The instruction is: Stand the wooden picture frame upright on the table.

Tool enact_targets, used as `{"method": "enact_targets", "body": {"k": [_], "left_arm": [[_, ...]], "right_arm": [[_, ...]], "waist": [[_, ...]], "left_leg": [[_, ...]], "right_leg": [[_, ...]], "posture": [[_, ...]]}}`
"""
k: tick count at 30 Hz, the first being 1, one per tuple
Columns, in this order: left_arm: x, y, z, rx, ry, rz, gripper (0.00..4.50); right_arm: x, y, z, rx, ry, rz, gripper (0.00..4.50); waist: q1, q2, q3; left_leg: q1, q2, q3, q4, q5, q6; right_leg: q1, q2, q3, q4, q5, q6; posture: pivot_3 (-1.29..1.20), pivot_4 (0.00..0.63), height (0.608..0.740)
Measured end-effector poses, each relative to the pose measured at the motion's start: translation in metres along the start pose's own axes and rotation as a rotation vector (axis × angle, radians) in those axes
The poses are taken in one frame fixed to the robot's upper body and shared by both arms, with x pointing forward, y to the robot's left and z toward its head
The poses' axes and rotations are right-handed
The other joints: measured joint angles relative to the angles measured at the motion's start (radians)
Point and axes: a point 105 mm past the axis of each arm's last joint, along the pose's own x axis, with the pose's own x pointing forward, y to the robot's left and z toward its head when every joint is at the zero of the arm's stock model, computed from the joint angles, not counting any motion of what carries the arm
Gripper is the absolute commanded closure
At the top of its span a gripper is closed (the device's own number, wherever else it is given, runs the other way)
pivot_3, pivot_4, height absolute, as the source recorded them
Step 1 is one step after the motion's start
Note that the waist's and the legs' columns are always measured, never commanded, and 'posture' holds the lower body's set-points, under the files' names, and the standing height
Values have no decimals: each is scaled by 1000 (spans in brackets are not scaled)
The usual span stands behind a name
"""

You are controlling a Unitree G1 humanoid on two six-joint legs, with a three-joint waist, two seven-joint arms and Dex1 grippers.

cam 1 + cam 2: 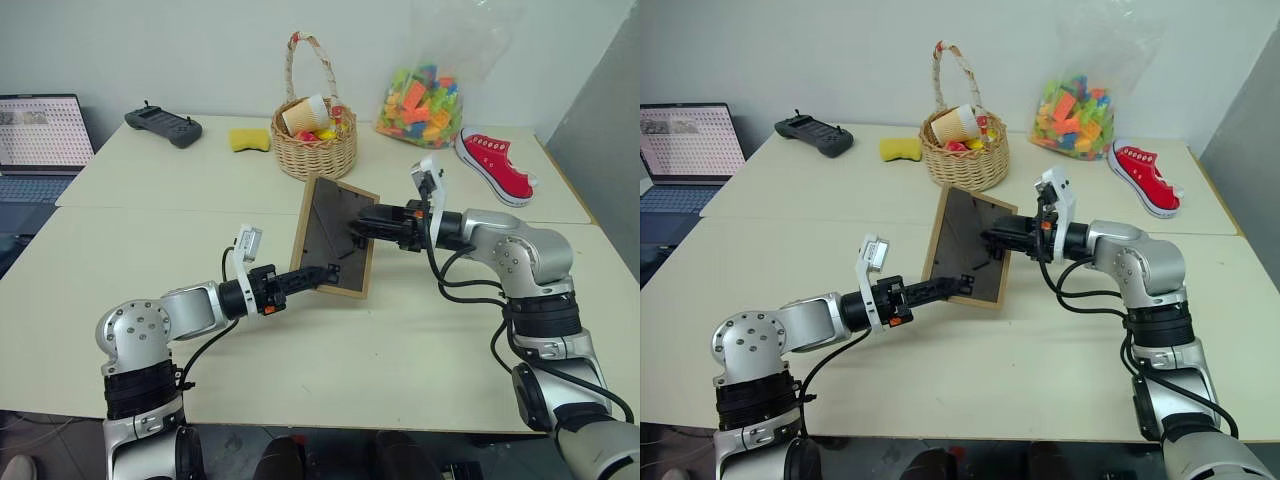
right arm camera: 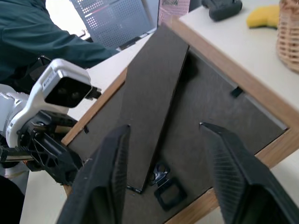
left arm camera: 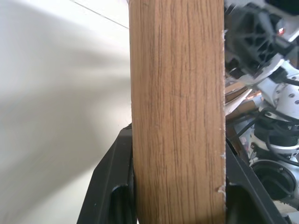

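Observation:
The wooden picture frame [image 1: 325,222] stands nearly upright over the middle of the table [image 1: 140,255], its dark back panel turned toward me. My left gripper [image 1: 328,271] is shut on the frame's lower left edge; in the left wrist view the light-wood edge [image 3: 177,116] sits between its black fingers [image 3: 112,186]. My right gripper [image 1: 358,228] reaches in from the right at the back panel and is open. In the right wrist view its fingers [image 2: 117,158] straddle the fold-out stand [image 2: 154,102] without touching it. I cannot tell whether the frame's bottom edge rests on the table.
At the back of the table stand a wicker basket [image 1: 315,145], a yellow sponge [image 1: 250,139], a black controller [image 1: 163,126], a bag of coloured blocks [image 1: 425,105] and a red shoe [image 1: 495,165]. A laptop [image 1: 40,135] is at far left. A person's dark sleeve [image 2: 28,32] is nearby.

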Motion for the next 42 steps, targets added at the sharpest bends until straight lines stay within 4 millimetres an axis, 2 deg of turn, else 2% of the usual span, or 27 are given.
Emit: {"method": "enact_targets", "body": {"k": [6,7,12,21,27,32,37,40,42], "left_arm": [[-4,5,-4,11,-5,28,3204],[-5,6,-5,8,-8,34,3204],[-7,0,-4,28,-14,16,3204],[-10,-4,-15,-16,29,-23,3204],[-9,-6,-19,-46,59,-39,3204],[-10,-1,-22,-85,75,-12,3204],[-15,-3,-23,-182,88,-54,3204],[-19,-8,-19,-238,97,-88,3204],[-18,-13,-17,-265,104,-113,3204]], "right_arm": [[21,17,1,-9,3,76,82],[24,19,1,-2,1,81,29],[26,34,7,-13,-13,123,29],[-15,52,-2,20,45,264,29],[-30,47,-9,7,65,233,29],[-58,14,-16,-247,83,-3,29],[-85,-17,-20,-885,145,-217,29],[-85,-27,-30,-1239,180,-240,29],[-82,-32,-37,-1402,188,-235,29]], "waist": [[-6,0,0],[-6,0,0],[-1,1,0],[0,1,1],[-1,1,1],[1,0,1],[1,-1,1],[-6,-1,2],[-7,-1,2]], "left_leg": [[0,1,-1,-1,0,0],[0,1,-1,-1,0,0],[-1,1,-2,-1,0,0],[-1,-1,-2,-1,0,1],[-1,-1,-2,-1,0,1],[-2,-2,-1,-1,0,1],[-1,-2,2,-1,0,1],[0,-1,1,-1,0,0],[1,0,1,-1,0,0]], "right_leg": [[0,-1,0,0,0,0],[0,-1,0,0,0,0],[0,-2,-1,-1,0,0],[1,-5,-2,-3,0,0],[1,-3,-2,-4,0,0],[0,-3,-2,-5,0,1],[1,-3,-1,-5,0,1],[1,-3,0,-4,0,1],[1,-4,2,-3,0,1]], "posture": [[0,150,740],[0,150,740],[0,150,740],[0,150,740],[0,150,740],[0,150,740],[0,150,740],[0,150,740],[0,150,740]]}}
